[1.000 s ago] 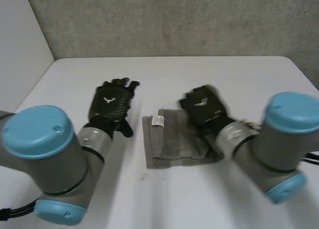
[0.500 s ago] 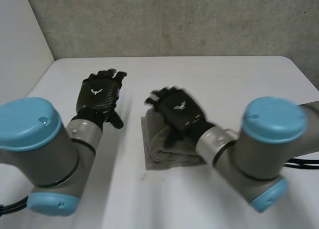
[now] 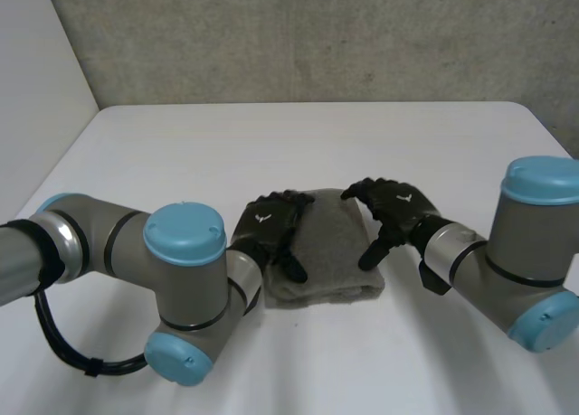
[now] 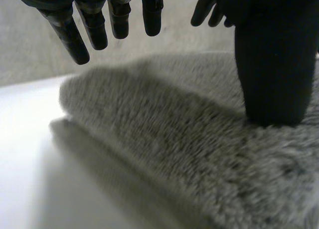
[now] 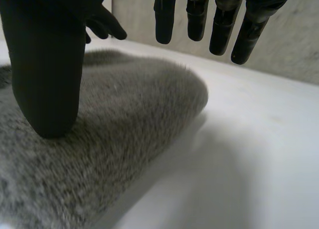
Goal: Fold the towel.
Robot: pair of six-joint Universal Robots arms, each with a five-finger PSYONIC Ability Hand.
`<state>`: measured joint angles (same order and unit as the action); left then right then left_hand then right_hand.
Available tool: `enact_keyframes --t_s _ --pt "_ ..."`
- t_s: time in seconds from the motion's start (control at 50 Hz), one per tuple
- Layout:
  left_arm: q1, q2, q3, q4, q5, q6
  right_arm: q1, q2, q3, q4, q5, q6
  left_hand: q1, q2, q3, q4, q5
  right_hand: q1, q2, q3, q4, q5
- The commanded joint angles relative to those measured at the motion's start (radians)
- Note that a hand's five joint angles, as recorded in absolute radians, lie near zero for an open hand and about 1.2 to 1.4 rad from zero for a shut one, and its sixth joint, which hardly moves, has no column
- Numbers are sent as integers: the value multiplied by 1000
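Grey towel [image 3: 330,248] w/ left hand [image 3: 267,227] & right hand [image 3: 398,205] atop (fingers slack, no grip).

Fuzzy cloth towel [image 3: 330,248] — smooth matt table [image 3: 271,148]

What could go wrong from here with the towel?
The left hand and right hand each press a thumb on the folded towel near opposite edges; sliding apart may drag the fold open. Their fingers hang clear above it, holding nothing, so a lift would probably leave it behind.
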<state>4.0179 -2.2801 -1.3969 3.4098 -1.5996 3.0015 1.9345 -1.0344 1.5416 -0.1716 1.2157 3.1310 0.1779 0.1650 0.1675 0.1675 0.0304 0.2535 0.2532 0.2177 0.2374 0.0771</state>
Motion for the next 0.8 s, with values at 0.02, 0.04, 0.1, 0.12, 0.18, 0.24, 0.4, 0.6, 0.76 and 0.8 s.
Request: enact_keyframes --t_s 0.02,0.04,0.1,0.12,0.18,0.24,0.4,0.6,0.76,0.8 --pt "53 11 -65 -17 -46 8 24 109 -78 11 -4 -5 -3 10 7 7 -30 -79 -79 -43 -63 -77" --pt "58 20 -74 -23 -52 8 35 132 -96 20 -1 -14 -3 10 7 7 -30 -79 -79 -43 -63 -77" --pt "58 57 -89 -38 -54 10 53 149 -130 53 4 -55 -3 10 7 7 -30 -79 -79 -43 -63 -77" --pt "58 57 -90 -38 -54 10 54 149 -130 54 4 -55 -3 10 7 7 -30 -79 -79 -43 -63 -77" --pt "55 112 -96 -49 -56 10 57 129 -163 101 18 -112 -3 10 7 7 -30 -79 -79 -43 -63 -77" --pt "50 189 -90 -60 -54 8 55 47 -187 133 25 -131 -3 10 7 7 -30 -79 -79 -43 -63 -77" --pt "64 437 -5 -153 -54 11 31 -235 -259 135 210 -74 -3 10 7 7 -30 -79 -79 -43 -63 -77" --pt "285 677 134 -458 -65 105 -54 -404 -383 333 305 -120 3 16 14 14 -24 -79 -79 -43 -63 -77" --pt "320 728 119 -527 -63 175 -52 -423 -376 366 305 -132 -3 10 7 7 -30 -79 -79 -43 -63 -77" --pt "320 729 104 -527 -60 175 -46 -440 -357 365 305 -134 -3 10 7 7 -30 -79 -79 -43 -63 -77"
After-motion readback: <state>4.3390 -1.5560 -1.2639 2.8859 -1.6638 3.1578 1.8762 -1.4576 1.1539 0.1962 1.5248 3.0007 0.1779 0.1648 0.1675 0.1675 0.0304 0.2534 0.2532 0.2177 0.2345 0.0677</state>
